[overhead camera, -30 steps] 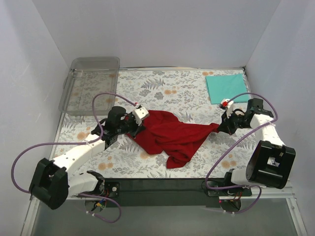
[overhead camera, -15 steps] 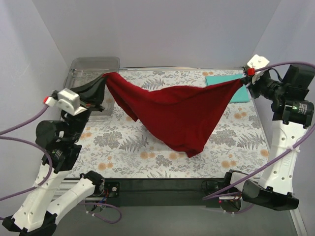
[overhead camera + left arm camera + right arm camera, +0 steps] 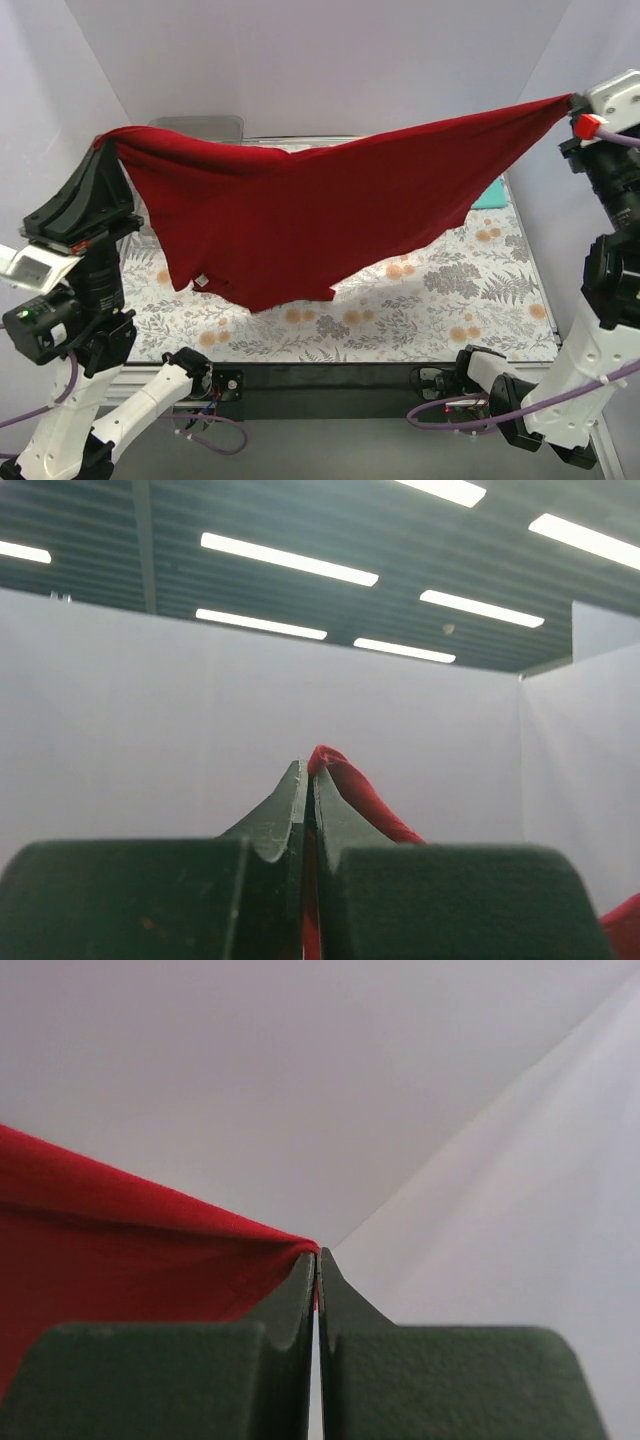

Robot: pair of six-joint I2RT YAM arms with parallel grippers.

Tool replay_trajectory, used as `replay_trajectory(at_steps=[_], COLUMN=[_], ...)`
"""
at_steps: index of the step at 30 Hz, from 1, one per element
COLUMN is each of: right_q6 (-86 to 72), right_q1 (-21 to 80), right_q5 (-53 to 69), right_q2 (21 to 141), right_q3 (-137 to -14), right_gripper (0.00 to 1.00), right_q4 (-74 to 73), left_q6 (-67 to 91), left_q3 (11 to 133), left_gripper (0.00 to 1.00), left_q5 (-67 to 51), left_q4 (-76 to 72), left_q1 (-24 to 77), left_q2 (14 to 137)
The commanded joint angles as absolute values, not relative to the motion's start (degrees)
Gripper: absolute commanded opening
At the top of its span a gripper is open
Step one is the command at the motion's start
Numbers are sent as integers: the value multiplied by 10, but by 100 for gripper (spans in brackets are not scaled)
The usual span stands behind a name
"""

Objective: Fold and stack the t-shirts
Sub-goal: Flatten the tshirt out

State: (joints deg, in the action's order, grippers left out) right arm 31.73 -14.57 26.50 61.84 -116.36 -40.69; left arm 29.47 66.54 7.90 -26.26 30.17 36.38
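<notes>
White walls enclose the floral desk point(image 3: 450, 290); above it the plain dark red cloth t-shirt point(image 3: 300, 210) hangs stretched between left pincer point(image 3: 103, 143) and right pincer point(image 3: 572, 98). Each wrist view shows jaws pinching its edge; best lowered evenly, taut.

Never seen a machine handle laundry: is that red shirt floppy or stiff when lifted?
Probably very floppy: the red shirt sags in a curve between the left gripper and the right gripper pinching its ends. Likely light too, since two closed fingertip pinches alone hold it up. Its lower edge hangs loose and uneven, so it may crumple when set down.
</notes>
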Motion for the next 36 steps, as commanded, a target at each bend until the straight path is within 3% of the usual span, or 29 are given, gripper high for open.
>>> replay_trajectory(at_steps=[1, 7, 19, 23, 29, 36], right_q6=[265, 265, 266, 265, 265, 261], right_q1=[-148, -148, -148, -148, -148, -147], right_q5=[184, 129, 161, 191, 285, 348], right_q2=[614, 615, 615, 617, 617, 652], right_q3=[-1259, -1348, -1225, -1126, -929, -752], right_gripper=[1, 1, 1, 1, 1, 1], right_q4=[-345, -340, -316, -298, -251, -154], left_q6=[311, 332, 293, 314, 325, 367], left_q3=[707, 750, 788, 786, 689, 608], left_gripper=[0, 0, 0, 0, 0, 0], left_q5=[51, 1, 53, 74, 129, 101], left_q4=[-316, -317, -351, -305, -304, -330], left_q1=[301, 301, 300, 301, 300, 276], left_q2=[364, 375, 467, 526, 569, 665])
